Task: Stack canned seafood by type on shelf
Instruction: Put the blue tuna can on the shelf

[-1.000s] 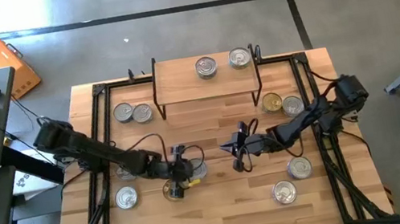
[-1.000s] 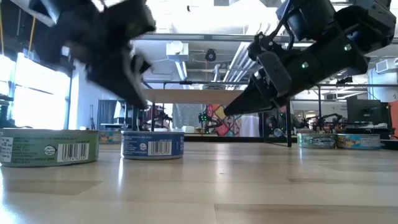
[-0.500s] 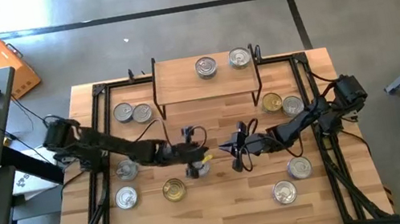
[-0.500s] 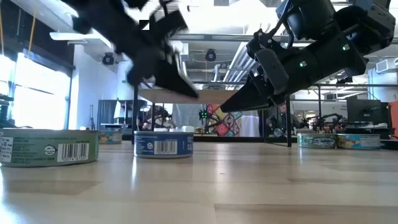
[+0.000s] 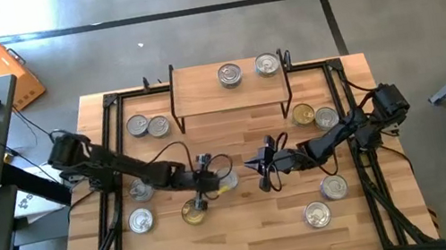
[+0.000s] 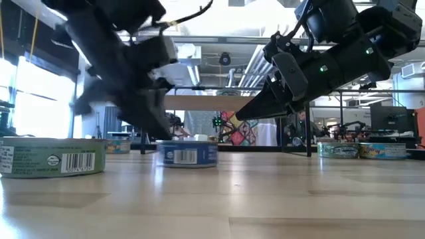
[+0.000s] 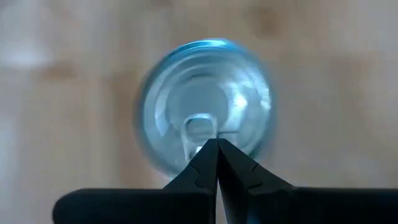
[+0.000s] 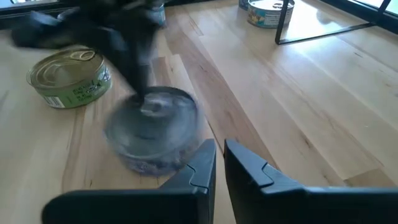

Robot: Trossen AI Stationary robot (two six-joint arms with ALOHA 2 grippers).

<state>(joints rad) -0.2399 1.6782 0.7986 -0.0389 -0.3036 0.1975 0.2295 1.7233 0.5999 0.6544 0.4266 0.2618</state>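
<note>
from above, the left arm reaches across the table point(image 5: 248, 221) with the left gripper point(image 5: 206, 182) low over a silver-lidded tin point(image 5: 221, 182) near the middle. a gold-lidded tin point(image 5: 193, 211) lies just beside it. the right gripper point(image 5: 259, 166) points at the same tin from the other side, near but apart. the shelf point(image 5: 230, 87) at the far edge carries two tins point(image 5: 230, 74); other tins lie on the table beside its legs and toward the edges.

at table height, the left gripper point(image 6: 159, 129) slants down onto the blue-labelled tin point(image 6: 186, 153); a green-labelled tin point(image 6: 53, 157) stands in front.

in the left wrist view, the fingers point(image 7: 198, 174) are pressed together with nothing between them, tips over the tin's pull tab point(image 7: 200, 127).

in the right wrist view, the right gripper point(image 8: 219, 154) fingers are nearly together and hold nothing, just short of the tin point(image 8: 152, 137).
</note>
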